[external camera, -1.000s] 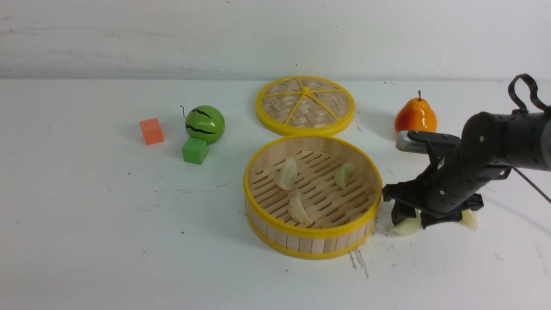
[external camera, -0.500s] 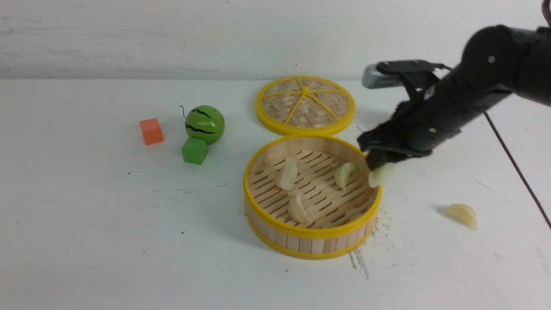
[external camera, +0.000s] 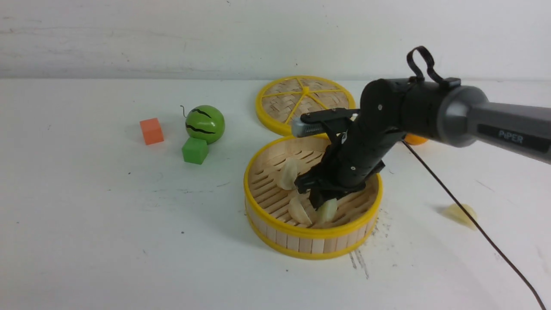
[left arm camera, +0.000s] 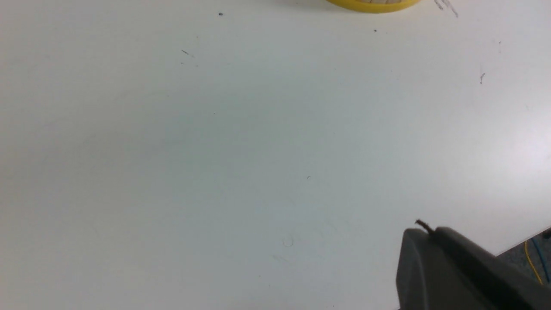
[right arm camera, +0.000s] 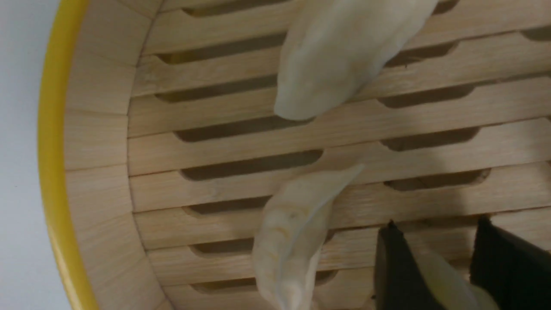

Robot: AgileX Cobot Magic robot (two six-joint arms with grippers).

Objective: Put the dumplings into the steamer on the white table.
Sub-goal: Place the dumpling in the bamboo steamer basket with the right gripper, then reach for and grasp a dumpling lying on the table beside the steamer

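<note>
The steamer (external camera: 311, 233) stands mid-table on the white table (external camera: 107, 224). My right gripper (external camera: 323, 202) reaches down inside it and is shut on a pale dumpling (external camera: 327, 210), held just above the slatted floor. Two more dumplings (external camera: 287, 174) (external camera: 298, 210) lie in the steamer; any others there are hidden behind the arm. Another dumpling (external camera: 461, 214) lies on the table to the right. In the right wrist view the gripper (right arm camera: 437, 224) grips the dumpling (right arm camera: 443, 280) beside two lying dumplings (right arm camera: 344, 56) (right arm camera: 292, 232). My left gripper (left arm camera: 419, 228) shows only in its wrist view, jaws together and empty.
The flat woven lid (external camera: 305, 105) lies behind the steamer. An orange pear (external camera: 414, 139) peeks out behind my right arm. A green toy watermelon (external camera: 205, 124), a green cube (external camera: 194, 150) and an orange cube (external camera: 151, 131) stand at the left. The steamer's rim (left arm camera: 374, 5) shows in the left wrist view.
My right gripper lifted one dumpling from the table at the right, carried it left over the rim, and now holds it low inside the steamer. The other table dumpling stayed put.
</note>
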